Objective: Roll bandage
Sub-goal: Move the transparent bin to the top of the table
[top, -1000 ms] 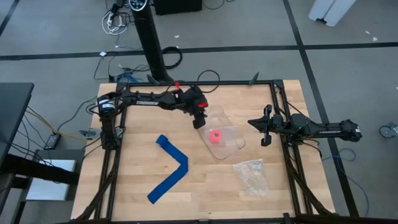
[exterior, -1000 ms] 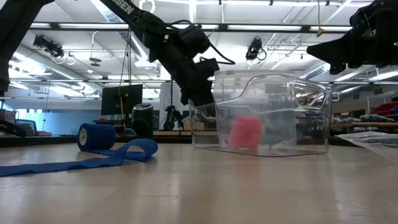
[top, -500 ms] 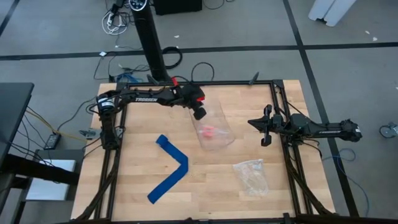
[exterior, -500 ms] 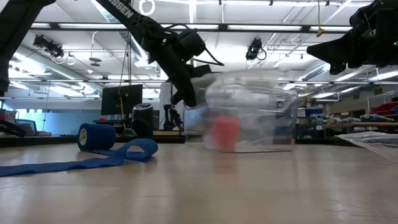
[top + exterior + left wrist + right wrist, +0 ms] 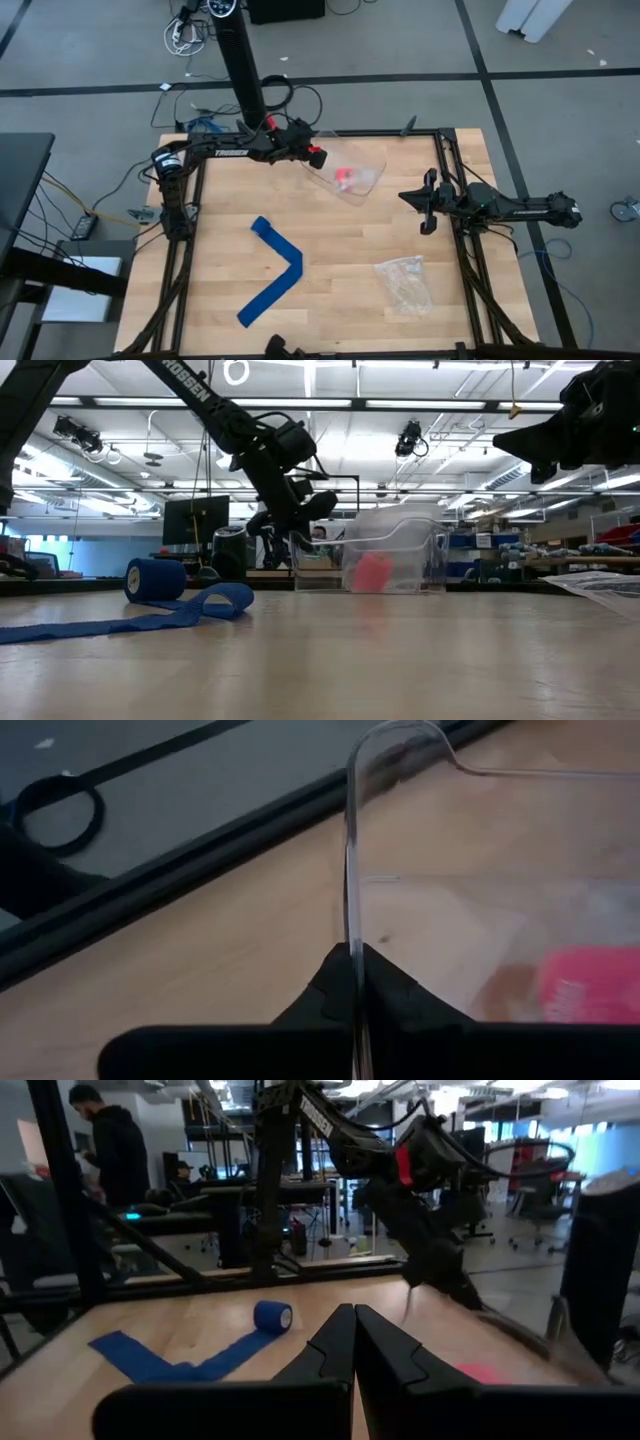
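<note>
The bright blue bandage [image 5: 276, 268] lies on the table's left half as a bent strip. Its rolled end [image 5: 155, 579] rests on the wood toward the far side; the roll [image 5: 272, 1316] also shows in the right wrist view. No gripper touches it. My left gripper [image 5: 315, 157] is at the far edge, shut on a clear plastic container [image 5: 348, 174] that holds a small pink-red roll [image 5: 343, 177]. My right gripper [image 5: 428, 207] hangs shut above the table's right side, with nothing between its fingers. My left gripper pinches the clear container's thin side wall [image 5: 351, 925] at its upper rim, one finger inside and one outside. The fingers [image 5: 300, 532] come slanting down from the table's left. The container stands upright; its base [image 5: 385, 589] looks to be on the table.
A crumpled clear plastic bag [image 5: 402, 283] lies at the near right. A dark metal frame [image 5: 445, 150] runs around the tabletop. People stand in the room beyond the table [image 5: 115, 1150].
My left gripper has drawn back toward the table's far edge and a little left, dragging the clear container along. The container has slid across the wood and turned, with the pink-red roll still inside. The bandage has not moved.
</note>
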{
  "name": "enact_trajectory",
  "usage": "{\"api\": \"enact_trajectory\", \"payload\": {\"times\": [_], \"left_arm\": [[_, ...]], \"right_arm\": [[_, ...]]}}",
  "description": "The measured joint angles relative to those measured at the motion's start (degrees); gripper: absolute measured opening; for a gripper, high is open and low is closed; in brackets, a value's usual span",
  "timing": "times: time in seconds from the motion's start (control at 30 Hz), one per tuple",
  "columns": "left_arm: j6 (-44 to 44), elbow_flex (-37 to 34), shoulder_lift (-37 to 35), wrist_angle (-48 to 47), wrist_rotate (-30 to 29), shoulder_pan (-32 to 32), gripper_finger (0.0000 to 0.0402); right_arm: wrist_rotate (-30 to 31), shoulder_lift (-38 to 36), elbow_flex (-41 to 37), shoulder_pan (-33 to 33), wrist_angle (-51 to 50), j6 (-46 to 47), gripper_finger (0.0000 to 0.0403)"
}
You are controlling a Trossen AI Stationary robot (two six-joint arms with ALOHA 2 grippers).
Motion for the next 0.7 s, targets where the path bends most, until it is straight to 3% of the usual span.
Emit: {"api": "enact_trajectory", "payload": {"times": [0.13, 0.37, 0.7], "left_arm": [[0.6, -0.3, -0.4, 0.0, -0.1, -0.3, 0.0016], [7.2, 0.6, -3.3, -2.5, 0.1, -1.4, 0.0079], [18.0, 0.6, -13.4, -8.6, -0.3, -1.4, 0.0147]], "right_arm": [[0.0, 1.1, 0.0, 0.0, -1.5, 3.2, 0.0008], [0.0, 7.8, 1.3, 0.0, 0.6, 4.7, 0.0007], [0.5, 25.5, 8.1, 1.8, 1.7, 6.6, 0.0006]]}}
